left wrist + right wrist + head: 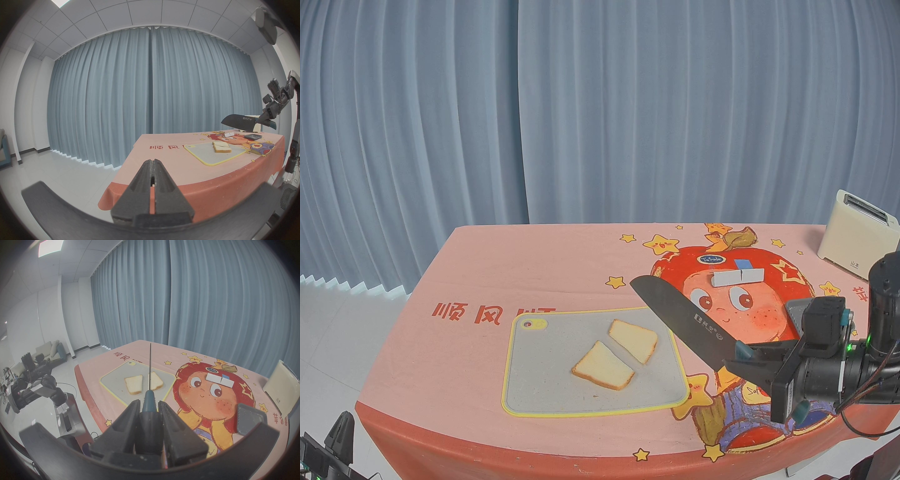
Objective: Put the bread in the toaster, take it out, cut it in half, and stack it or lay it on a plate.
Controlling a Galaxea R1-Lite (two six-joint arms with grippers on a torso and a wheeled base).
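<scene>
Two bread halves (634, 340) (603, 366) lie side by side, a small gap between them, on the grey yellow-rimmed cutting board (550, 375). They also show in the right wrist view as bread halves (134, 384) (156, 380) on the board (114, 382). My right gripper (759, 369) (149, 404) is shut on the handle of a black knife (681, 322). It holds the blade (150, 365) in the air to the right of the board, pointing toward the bread. My left gripper (153, 181) is shut on nothing, low and off the table's left front corner.
A cream toaster (858, 232) stands at the table's far right. A dark grey square dish (248, 418) lies near it on the cartoon tablecloth. Small white and blue blocks (737, 275) sit behind the knife. The table's front edge (550, 447) runs just below the board.
</scene>
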